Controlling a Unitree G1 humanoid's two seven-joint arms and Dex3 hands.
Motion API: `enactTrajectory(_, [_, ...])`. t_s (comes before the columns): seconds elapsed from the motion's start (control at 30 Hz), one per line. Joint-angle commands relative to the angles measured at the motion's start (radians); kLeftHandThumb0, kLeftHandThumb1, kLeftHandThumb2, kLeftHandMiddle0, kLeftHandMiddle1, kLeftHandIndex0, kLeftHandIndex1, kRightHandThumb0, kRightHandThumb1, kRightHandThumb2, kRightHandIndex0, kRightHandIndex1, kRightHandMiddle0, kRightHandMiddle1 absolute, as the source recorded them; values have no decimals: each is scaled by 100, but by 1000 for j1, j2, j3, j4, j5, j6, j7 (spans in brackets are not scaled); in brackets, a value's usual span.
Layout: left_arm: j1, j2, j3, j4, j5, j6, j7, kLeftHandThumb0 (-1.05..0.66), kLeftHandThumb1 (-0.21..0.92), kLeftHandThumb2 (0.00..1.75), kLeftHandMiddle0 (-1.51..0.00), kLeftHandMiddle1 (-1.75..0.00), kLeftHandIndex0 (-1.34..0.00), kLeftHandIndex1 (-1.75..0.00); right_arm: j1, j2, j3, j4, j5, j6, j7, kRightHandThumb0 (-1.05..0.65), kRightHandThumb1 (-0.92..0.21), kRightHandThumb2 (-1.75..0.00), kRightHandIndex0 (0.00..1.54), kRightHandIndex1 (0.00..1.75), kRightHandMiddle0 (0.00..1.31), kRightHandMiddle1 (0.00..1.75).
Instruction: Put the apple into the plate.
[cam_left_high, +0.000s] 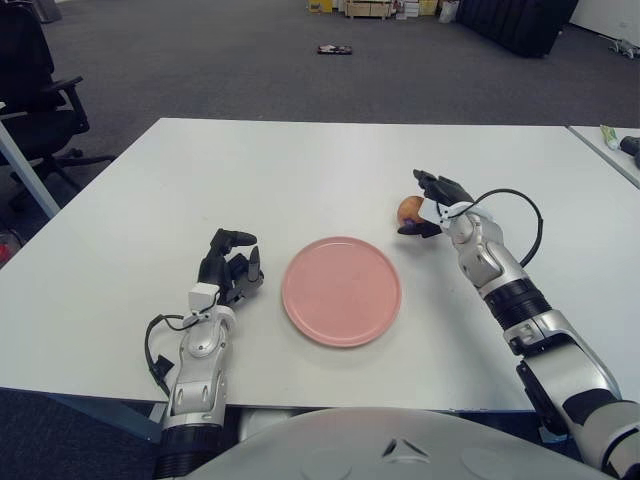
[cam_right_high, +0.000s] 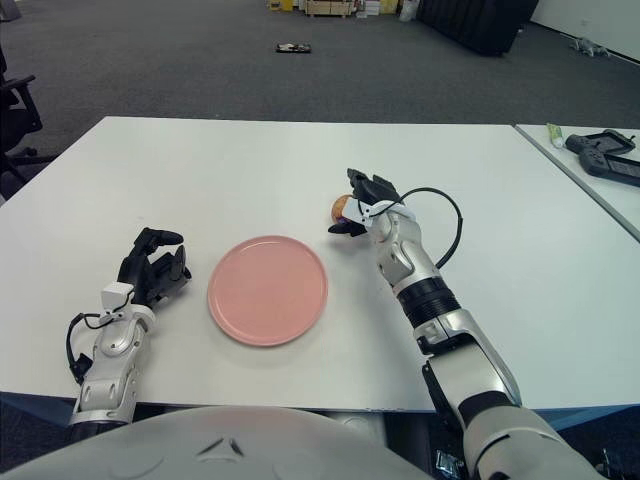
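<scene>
A small reddish-orange apple (cam_left_high: 408, 209) sits right of and behind the empty pink plate (cam_left_high: 341, 291) on the white table (cam_left_high: 300, 170). My right hand (cam_left_high: 424, 206) is at the apple's right side. Its dark fingers reach out behind it and the thumb is in front of it, but it is open around the apple. I cannot tell whether the apple touches the table. The plate's far right rim is a short gap from the apple. My left hand (cam_left_high: 231, 266) shows left of the plate, fingers curled and holding nothing.
A black cable (cam_left_high: 520, 215) loops off my right wrist. A second table with a black device (cam_right_high: 604, 152) stands at the far right. An office chair (cam_left_high: 35, 90) is off the table's left corner.
</scene>
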Motion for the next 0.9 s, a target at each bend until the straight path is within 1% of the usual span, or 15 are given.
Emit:
enactTrajectory(0.0, [-9, -3, 1, -15, -12, 6, -5, -39, 65, 90, -84, -175, -36, -175, -51, 13, 5, 66, 11, 0, 4, -99, -70, -33, 0, 0, 0, 0])
enactTrajectory(0.13, [-7, -4, 0, -17, -15, 6, -6, -39, 66, 89, -82, -175, -35, -175, -81, 35, 6, 189, 25, -30, -30, -98, -72, -33, 0, 0, 0, 0])
enactTrajectory(0.23, [-6, -4, 0, -19, -13, 4, -2, -39, 66, 89, -82, -175, -35, -175, -112, 62, -1, 333, 44, -81, -83, -96, -73, -32, 0, 0, 0, 0])
enactTrajectory(0.37, [-2, -5, 0, -24, -11, 6, -1, -39, 66, 89, -82, -175, -35, -175, -135, 76, -5, 420, 61, -122, -121, -93, -74, -33, 0, 0, 0, 0])
enactTrajectory(0.5, [-1, -6, 1, -26, -11, 6, 1, -39, 66, 89, -82, -175, -35, -175, -141, 95, -15, 479, 79, -157, -172, -90, -75, -34, 0, 0, 0, 0])
enactTrajectory(0.57, [0, -7, 2, -27, -11, 7, 2, -39, 67, 88, -84, -175, -35, -175, -144, 101, -18, 498, 85, -166, -187, -87, -71, -43, 0, 0, 0, 0])
enactTrajectory(0.6, [0, -7, 2, -27, -11, 8, 2, -39, 67, 88, -84, -175, -35, -175, -144, 108, -21, 509, 89, -171, -200, -86, -71, -44, 0, 0, 0, 0])
enactTrajectory(0.67, [0, -8, 2, -27, -10, 9, 4, -39, 67, 88, -85, -175, -35, -175, -145, 119, -23, 531, 95, -182, -228, -80, -63, -58, 0, 0, 0, 0])
enactTrajectory(0.7, [1, -8, 3, -28, -10, 8, 4, -39, 67, 88, -85, -175, -35, -175, -144, 126, -25, 541, 99, -191, -247, -79, -62, -61, 0, 0, 0, 0])
enactTrajectory(0.77, [2, -8, 3, -29, -9, 7, 5, -39, 67, 88, -86, -175, -35, -175, -146, 132, -26, 556, 105, -203, -268, -74, -54, -73, 0, 0, 0, 2])
enactTrajectory(0.8, [3, -8, 3, -29, -8, 7, 5, -39, 67, 88, -86, -175, -35, -175, -147, 135, -29, 564, 108, -211, -280, -73, -53, -75, 0, 0, 0, 2])
enactTrajectory(0.87, [3, -7, 2, -27, -6, 4, 5, -39, 66, 89, -86, -175, -35, -175, -150, 143, -35, 586, 114, -230, -307, -69, -49, -80, 3, 3, 0, 13])
